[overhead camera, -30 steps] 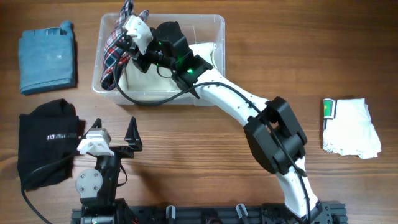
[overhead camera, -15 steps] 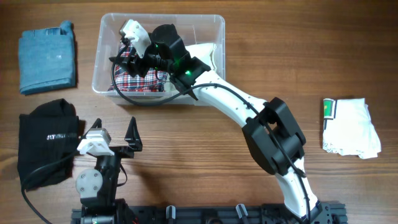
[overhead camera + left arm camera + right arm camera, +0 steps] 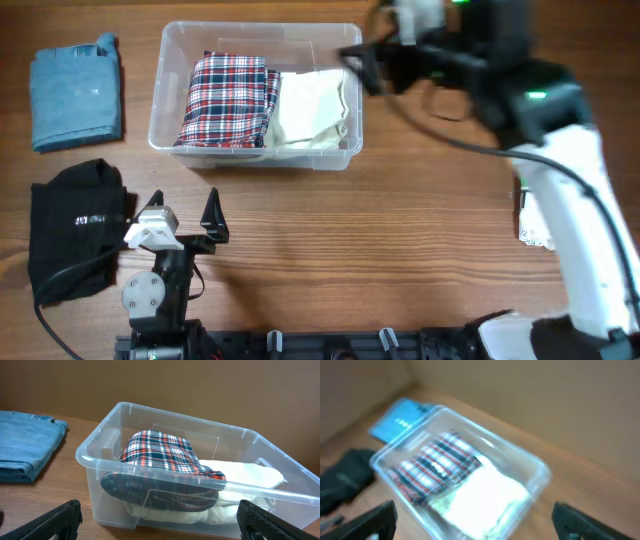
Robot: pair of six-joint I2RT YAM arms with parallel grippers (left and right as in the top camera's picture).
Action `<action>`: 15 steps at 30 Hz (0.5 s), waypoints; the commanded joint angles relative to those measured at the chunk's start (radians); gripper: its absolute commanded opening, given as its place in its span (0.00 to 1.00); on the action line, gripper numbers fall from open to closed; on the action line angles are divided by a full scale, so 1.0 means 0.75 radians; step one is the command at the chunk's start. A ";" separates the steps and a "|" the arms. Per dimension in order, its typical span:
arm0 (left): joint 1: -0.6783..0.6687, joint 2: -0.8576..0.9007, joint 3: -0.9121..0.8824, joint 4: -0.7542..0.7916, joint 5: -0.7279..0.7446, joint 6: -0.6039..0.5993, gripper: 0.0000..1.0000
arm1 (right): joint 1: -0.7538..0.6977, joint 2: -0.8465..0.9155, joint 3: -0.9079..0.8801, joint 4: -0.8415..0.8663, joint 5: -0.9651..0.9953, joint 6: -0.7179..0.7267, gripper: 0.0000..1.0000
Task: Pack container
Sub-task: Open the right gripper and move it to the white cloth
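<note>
- The container [image 3: 255, 160] sits at the rear of the tabletop [image 3: 400, 250], holding a plaid garment [image 3: 228, 100] touching a cream garment [image 3: 312, 108].
- The right end effector [image 3: 362, 68] hovers at its right rim, spread wide, empty.
- The left end effector [image 3: 185, 215] sits near the front edge, wide apart, empty.
- Blue jeans [image 3: 77, 95] lie left of the container.

1. The container [image 3: 300, 160] is clear and colourless
2. The folded shirt [image 3: 228, 98] is plaid in red, white and dark blue
3. The garment [image 3: 312, 108] beside it is cream
4. The folded jeans [image 3: 75, 98] are blue
5. The bundle [image 3: 75, 240] is black with white lettering
6. The table [image 3: 400, 260] is brown wood grain
</note>
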 commanded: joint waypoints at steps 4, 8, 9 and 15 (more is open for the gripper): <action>-0.006 -0.010 -0.008 -0.002 -0.008 0.022 1.00 | -0.450 -0.026 -0.003 -0.445 0.245 0.271 1.00; -0.006 -0.010 -0.008 -0.002 -0.008 0.022 1.00 | -0.822 0.032 -0.006 -0.635 0.438 0.610 1.00; -0.006 -0.010 -0.008 -0.002 -0.008 0.022 1.00 | -0.870 0.038 -0.015 -0.634 0.452 0.622 1.00; -0.006 -0.010 -0.008 -0.002 -0.008 0.021 1.00 | -1.124 0.043 -0.368 -0.509 0.580 0.739 1.00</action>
